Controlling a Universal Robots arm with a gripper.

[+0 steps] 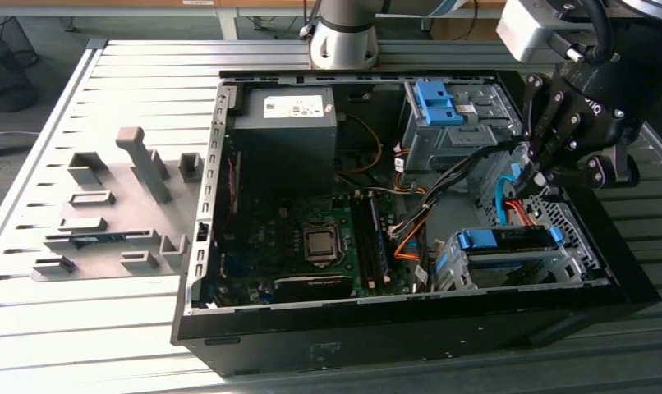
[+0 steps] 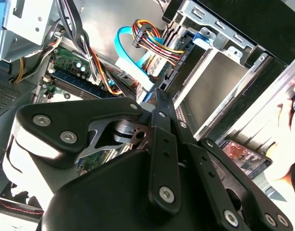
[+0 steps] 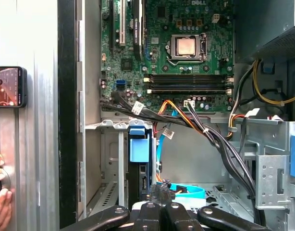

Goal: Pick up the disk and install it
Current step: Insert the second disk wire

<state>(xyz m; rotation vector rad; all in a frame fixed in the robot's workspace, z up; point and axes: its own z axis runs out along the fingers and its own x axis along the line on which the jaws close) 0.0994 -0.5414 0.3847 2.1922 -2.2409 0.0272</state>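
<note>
The disk (image 1: 504, 239) sits on edge in the drive cage (image 1: 528, 275), its blue rail uppermost; in the first wrist view its dark edge (image 3: 138, 178) shows within the cage walls. The gripper (image 1: 541, 182) hangs just above the cage, its fingers (image 3: 161, 195) pressed together on the end of the blue data cable (image 3: 188, 188). The likely risk: the tips could pull that cable or snag the wire bundle (image 3: 205, 132) beside the cage, tugging a connector loose.

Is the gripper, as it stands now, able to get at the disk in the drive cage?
Probably yes, once it lets go of the blue cable. The gripper hangs close above the drive cage, and the disk lies there with its blue-railed upper edge uncovered. The light blue cable beside it may get brushed.
</note>
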